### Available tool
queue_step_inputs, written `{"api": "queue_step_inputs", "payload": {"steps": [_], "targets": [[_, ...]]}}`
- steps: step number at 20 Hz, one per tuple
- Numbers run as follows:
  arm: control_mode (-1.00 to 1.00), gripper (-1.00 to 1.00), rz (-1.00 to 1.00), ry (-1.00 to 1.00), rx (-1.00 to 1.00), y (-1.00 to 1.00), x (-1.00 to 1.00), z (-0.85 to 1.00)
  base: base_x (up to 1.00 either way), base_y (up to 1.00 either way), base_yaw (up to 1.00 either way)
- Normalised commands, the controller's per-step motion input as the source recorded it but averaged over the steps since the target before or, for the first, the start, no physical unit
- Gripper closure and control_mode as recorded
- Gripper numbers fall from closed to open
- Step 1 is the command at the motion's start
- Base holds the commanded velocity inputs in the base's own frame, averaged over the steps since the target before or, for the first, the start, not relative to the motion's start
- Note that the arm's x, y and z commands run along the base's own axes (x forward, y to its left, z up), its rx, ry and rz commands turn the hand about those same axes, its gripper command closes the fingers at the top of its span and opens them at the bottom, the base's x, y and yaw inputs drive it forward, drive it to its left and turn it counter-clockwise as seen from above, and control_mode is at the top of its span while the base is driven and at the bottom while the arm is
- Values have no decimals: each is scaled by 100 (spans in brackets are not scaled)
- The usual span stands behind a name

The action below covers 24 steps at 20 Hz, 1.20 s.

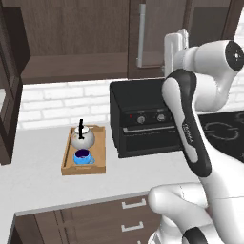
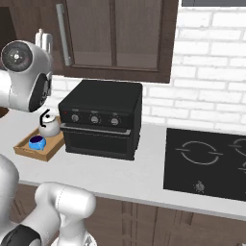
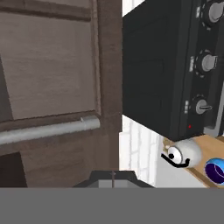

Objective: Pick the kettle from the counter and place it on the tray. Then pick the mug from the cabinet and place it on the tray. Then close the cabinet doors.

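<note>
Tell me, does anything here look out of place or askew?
One thing: the left cabinet door stands open, swung out over the counter. The kettle and the mug sit upright in the tray; nothing is spilled.

Flanking base views—shared tray (image 1: 69,167); hand view perhaps rolled.
</note>
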Motion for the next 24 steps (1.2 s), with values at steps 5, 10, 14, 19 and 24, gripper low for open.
{"api": "queue_step_inputs", "payload": {"steps": [5,10,14,19,24], "targets": [[-100,100,5,0,-40,56,-31,-57,0,0,0],[-100,100,12,-1,-47,53,-32,-66,0,0,0],[-100,100,23,0,-35,59,0,-56,0,0,0],[-100,100,25,0,-42,69,-2,-45,0,0,0],[-100,100,9,-8,-38,60,-10,-72,0,0,0]]}}
